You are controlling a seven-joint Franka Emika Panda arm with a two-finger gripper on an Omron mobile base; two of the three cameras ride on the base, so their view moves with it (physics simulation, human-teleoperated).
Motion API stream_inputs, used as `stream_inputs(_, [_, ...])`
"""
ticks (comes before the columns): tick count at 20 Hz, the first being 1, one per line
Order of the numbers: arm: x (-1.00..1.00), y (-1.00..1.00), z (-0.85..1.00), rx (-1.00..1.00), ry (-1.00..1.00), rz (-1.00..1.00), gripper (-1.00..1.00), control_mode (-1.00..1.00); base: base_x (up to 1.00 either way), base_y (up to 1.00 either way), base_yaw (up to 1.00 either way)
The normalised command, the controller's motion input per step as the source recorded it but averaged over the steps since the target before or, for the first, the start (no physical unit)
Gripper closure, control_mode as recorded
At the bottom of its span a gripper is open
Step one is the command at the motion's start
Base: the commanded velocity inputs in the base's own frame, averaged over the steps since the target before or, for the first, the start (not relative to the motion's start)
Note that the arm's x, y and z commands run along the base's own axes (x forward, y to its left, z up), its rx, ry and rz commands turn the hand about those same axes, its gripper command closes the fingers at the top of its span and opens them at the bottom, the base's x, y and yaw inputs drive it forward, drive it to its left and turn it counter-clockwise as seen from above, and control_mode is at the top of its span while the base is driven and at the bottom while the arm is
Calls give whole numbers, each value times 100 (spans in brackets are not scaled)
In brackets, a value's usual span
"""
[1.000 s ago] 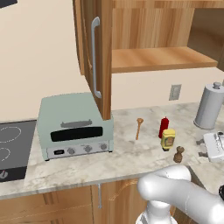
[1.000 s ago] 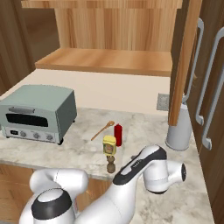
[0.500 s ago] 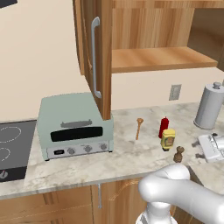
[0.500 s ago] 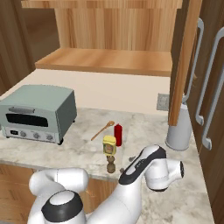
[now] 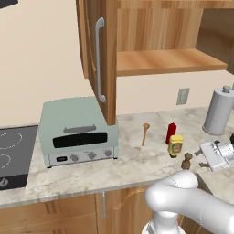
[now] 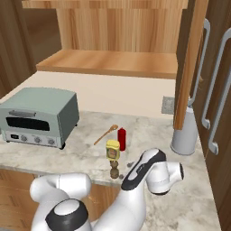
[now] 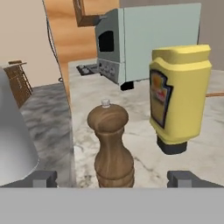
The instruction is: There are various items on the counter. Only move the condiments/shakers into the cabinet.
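Bright, even rendered light — soft shadows, sharp

Cream wall (image 5: 41,55) (with a grey outlet (image 5: 183,96)), pale green toaster oven (image 5: 77,132), black cooktop (image 5: 11,155)

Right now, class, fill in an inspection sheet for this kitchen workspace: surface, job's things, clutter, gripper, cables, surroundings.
Surface: marbled counter, items grouped at its right part.
Job's things: brown wooden shaker upright, nearest the hand; yellow labelled bottle standing cap-down beside it, apart; red squeeze bottle just behind; cabinet open, shelf bare.
Clutter: wooden spoon lying flat; grey metal canister.
Gripper: gripper open, low at counter level, fingertips still short of the shaker, not closed on it.
Cables: nothing seen.
Surroundings: pale green toaster oven, black cooktop, wall outlet.
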Motion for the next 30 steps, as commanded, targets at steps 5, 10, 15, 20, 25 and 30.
stream_inputs(5, [0, 10, -13, 2, 11, 2, -100, -100, 0, 0, 0])
stream_inputs(10, [5, 15, 0, 6, 8, 0, -100, -100, 0, 0, 0])
stream_inputs(15, [3, 11, 0, 6, 4, 0, -100, -100, 0, 0, 0])
stream_inputs(20, [2, 9, -1, 5, 5, 0, -100, -100, 0, 0, 0])
stream_inputs(25, [12, 12, 0, 8, 5, 0, -100, -100, 0, 0, 0])
stream_inputs(30, [7, 14, -2, 9, 8, 0, -100, -100, 0, 0, 0])
